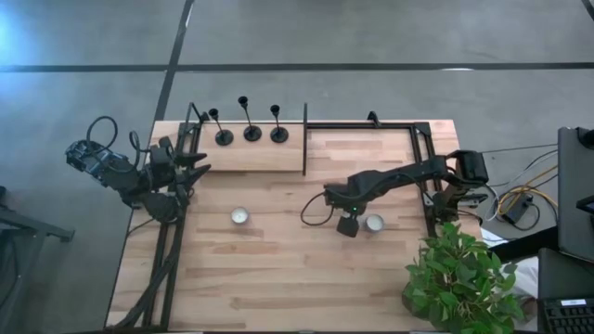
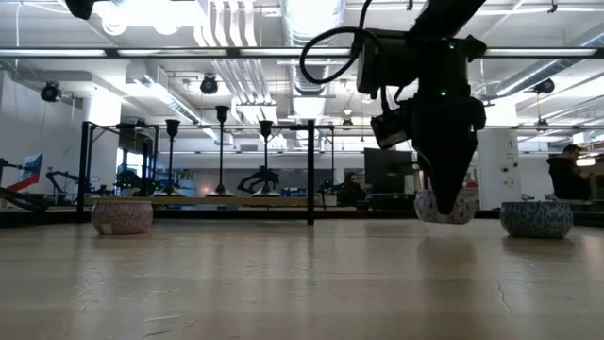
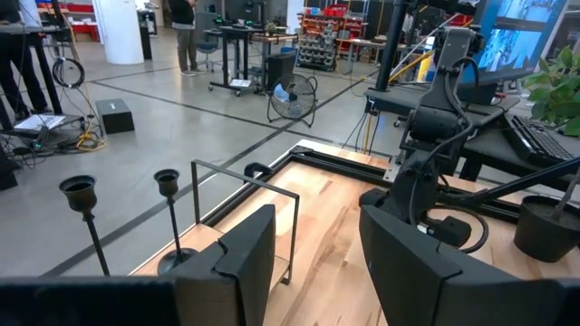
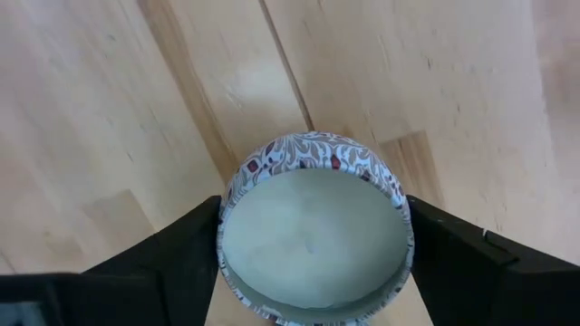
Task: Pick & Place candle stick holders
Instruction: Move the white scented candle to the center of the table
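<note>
Three black candle stick holders (image 1: 252, 133) stand on their round bases on a raised wooden shelf at the far left. They also show in the low view (image 2: 220, 151), and two show in the left wrist view (image 3: 168, 186). My right gripper (image 1: 348, 223) points down at mid table, shut on a round patterned tealight tin (image 4: 313, 240). The tin is also in the low view (image 2: 445, 208). My left gripper (image 3: 317, 263) is open and empty at the table's left edge (image 1: 190, 169), near the shelf. My right gripper pinches the tealight tin between its two fingers (image 4: 163, 263). They are on opposite sides of its round wall (image 4: 227, 222). The fingers come from above, pointing down. The tin sits open side up and, in the low view, a little tilted and slightly above the table (image 2: 444, 219).
Two more tealight tins stand on the table, one left of centre (image 1: 240, 216) and one just right of my right gripper (image 1: 374, 223). A black upright frame (image 1: 305, 139) bounds the shelf. A potted plant (image 1: 459, 278) stands at the near right corner. People show in the room beyond.
</note>
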Controlling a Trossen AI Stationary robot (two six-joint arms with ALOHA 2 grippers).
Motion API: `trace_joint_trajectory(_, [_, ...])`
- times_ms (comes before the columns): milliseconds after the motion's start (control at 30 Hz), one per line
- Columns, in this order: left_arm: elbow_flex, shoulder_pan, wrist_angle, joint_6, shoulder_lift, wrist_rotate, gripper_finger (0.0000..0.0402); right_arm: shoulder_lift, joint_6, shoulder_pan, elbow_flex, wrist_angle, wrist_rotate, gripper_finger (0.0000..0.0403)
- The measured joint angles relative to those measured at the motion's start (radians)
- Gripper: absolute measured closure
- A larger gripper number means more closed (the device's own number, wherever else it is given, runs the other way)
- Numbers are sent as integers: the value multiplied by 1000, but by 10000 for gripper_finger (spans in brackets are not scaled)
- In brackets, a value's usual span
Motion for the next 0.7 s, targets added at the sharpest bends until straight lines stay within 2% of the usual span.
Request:
trace_joint_trajectory(267, [0, 0, 0, 0, 0, 0, 234, 2, 0, 9, 37, 76, 1, 117])
trace_joint_trajectory(367, [0, 0, 0, 0, 0, 0, 234, 43, -8, 22, 85, 59, 3, 117])
trace_joint_trajectory(533, [0, 0, 0, 3, 0, 0, 234, 156, -86, 54, 229, 21, 4, 117])
trace_joint_trajectory(700, [0, 0, 0, 3, 0, 0, 234, 296, -179, 66, 429, -45, 11, 117])
